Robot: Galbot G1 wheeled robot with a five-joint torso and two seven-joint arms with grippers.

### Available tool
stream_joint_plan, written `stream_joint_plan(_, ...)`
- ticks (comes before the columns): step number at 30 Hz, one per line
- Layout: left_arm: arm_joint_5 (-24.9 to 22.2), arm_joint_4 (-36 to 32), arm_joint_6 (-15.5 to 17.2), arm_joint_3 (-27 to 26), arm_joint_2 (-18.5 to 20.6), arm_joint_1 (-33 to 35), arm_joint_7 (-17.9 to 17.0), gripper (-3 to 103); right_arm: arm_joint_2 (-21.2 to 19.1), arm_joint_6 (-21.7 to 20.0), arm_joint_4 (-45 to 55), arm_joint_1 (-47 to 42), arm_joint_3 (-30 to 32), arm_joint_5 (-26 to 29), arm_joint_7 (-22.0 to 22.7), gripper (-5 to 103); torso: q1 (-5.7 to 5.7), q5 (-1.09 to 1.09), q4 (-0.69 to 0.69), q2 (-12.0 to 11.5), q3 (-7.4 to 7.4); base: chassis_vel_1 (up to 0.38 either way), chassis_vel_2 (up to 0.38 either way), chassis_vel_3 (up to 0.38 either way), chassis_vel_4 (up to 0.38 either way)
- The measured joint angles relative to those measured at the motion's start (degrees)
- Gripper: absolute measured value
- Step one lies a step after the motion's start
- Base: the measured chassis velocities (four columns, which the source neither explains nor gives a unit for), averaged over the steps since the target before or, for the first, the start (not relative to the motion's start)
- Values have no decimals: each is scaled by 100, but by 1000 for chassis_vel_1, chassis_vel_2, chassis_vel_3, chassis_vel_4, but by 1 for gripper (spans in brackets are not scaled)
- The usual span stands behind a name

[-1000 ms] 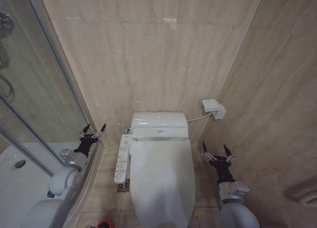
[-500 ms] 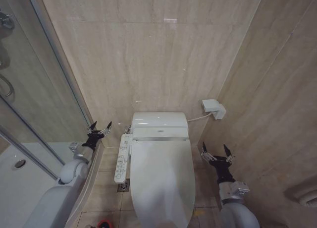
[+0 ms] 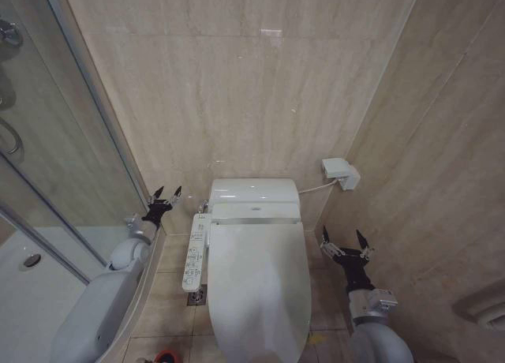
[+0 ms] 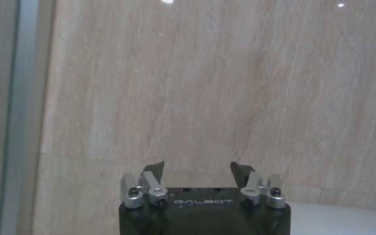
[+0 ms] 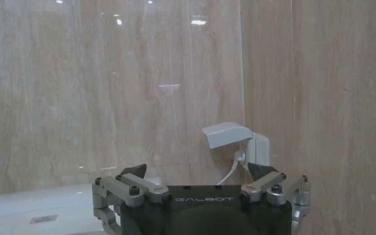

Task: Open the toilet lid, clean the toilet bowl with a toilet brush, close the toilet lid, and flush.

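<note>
The left gripper (image 3: 163, 196) is raised beside the glass shower wall (image 3: 55, 166), its jaws wide and empty, a little left of the button panel (image 3: 194, 252). To its right lies the toilet lid (image 3: 259, 288), closed over the toilet bowl, with its long axis running from the tank (image 3: 254, 192) toward the robot. The lid's front edge, I think, is nearer the robot than either gripper. The right gripper (image 3: 345, 245) hovers just right of the lid, jaws wide, empty. Both are near; the right looks slightly closer. On both gripper bodies the word "GALBOT" can be read. The red holder of the toilet brush (image 3: 166, 357) is on the floor.
</note>
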Motion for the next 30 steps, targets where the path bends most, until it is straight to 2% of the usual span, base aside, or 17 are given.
stream_joint_plan(1, 5, 112, -25, 44, -21, -97, 24, 81, 0, 0, 0, 0, 0, 0, 0, 100, 0, 0, 1, 0, 0, 0, 0, 0, 0)
stream_joint_plan(2, 8, 210, -42, 85, -36, -178, 46, 62, 0, 0, 0, 0, 0, 0, 0, 100, 0, 0, 0, 0, 0, 0, 0, 0, 0)
stream_joint_plan(9, 10, 627, -53, 261, -92, -528, 137, 62, 0, 0, 0, 0, 0, 0, 0, 100, 0, 1, 1, 0, -1, 0, 0, 0, 0)
stream_joint_plan(10, 10, 704, -65, 286, -103, -576, 184, 34, 0, 0, 0, 0, 0, 0, 0, 100, 0, 0, 1, 0, -1, 0, 0, 0, 0)
stream_joint_plan(16, 79, 1178, -218, 445, -215, -850, 458, 34, 0, 0, 0, 0, 0, 0, 0, 100, 0, 0, 1, 0, 0, 0, 0, 0, 0)
stream_joint_plan(17, 107, 1276, -252, 480, -237, -904, 535, 7, 0, 0, 0, 0, 0, 0, 0, 100, 0, 0, 1, 0, 0, 0, 0, 0, 0)
stream_joint_plan(24, 256, 1643, -354, 699, -272, -1114, 808, 7, 0, 0, 0, 0, 0, 0, 0, 100, 0, -1, 1, 0, 0, 0, 0, 0, 0)
stream_joint_plan(25, 342, 1781, -404, 765, -275, -1187, 911, 0, 0, 0, 0, 0, 0, 0, 0, 100, 0, -1, 1, 0, -1, 0, 0, 0, 0)
stream_joint_plan(30, 485, 2065, -490, 901, -264, -1361, 1175, 0, 0, 0, 0, 0, 0, 0, 0, 100, 0, -1, 1, 0, 0, 0, 0, 0, 0)
